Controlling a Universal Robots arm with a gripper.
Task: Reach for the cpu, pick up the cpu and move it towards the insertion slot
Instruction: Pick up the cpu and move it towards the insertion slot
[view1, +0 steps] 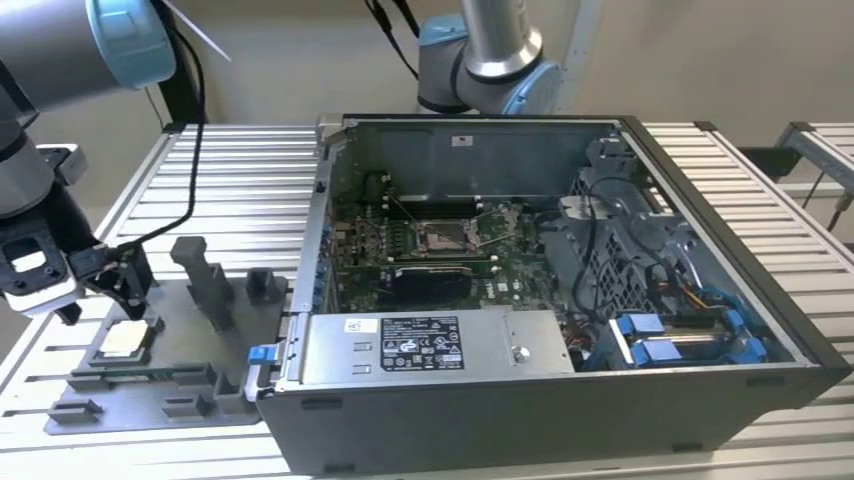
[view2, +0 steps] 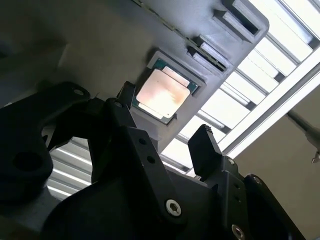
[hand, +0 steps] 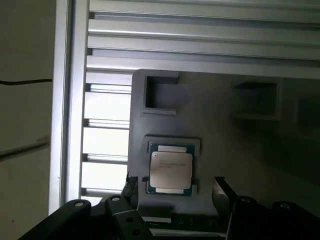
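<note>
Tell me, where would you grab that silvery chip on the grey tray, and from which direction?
By two opposite side edges, coming straight down from above. The cpu lies flat in a shallow nest on the grey tray, and its smooth top offers nothing to pinch. The nest's lips seem to frame two sides, leaving the other two freer; the open fingers stand beside those.

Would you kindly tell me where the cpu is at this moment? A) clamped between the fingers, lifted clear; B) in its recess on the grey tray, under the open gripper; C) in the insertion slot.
B: in the first wrist view the cpu lies flat in its recess on the grey tray, with the open gripper over it, not closed on it.
</note>
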